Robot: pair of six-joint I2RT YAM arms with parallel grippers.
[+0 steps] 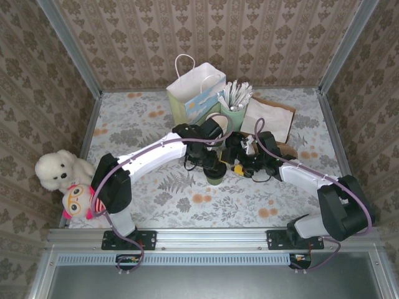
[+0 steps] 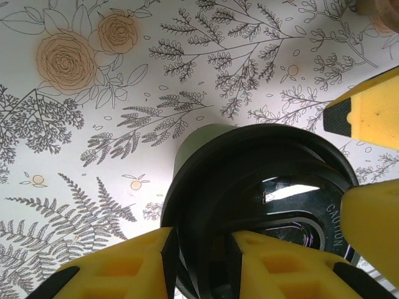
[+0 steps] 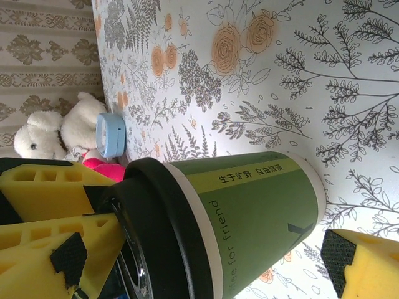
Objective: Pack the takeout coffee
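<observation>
Stretching between patterned walls, the table (image 1: 249, 205) carries a floral cloth. At its back stands a white paper bag (image 1: 193, 93), with a brown paper bag (image 1: 274, 118) lying to its right. Two plush toys (image 1: 59, 171) sit at the table's left edge. A pale-green cup of white sticks (image 1: 234, 111) stands between the two bags. Near the middle of the table, in front of the bags, the takeout coffee (image 3: 262, 212) stands upright, dark green with its black lid (image 2: 249, 180) on. The left gripper (image 2: 199, 249) hangs over the cup, its jaws partly open and opening at the lid's rim. The right gripper (image 3: 221, 240) is just beside the cup, turned on its side. Its jaws are spread wide, one yellow finger by the lid and the other by the base, and neither clearly touches.
</observation>
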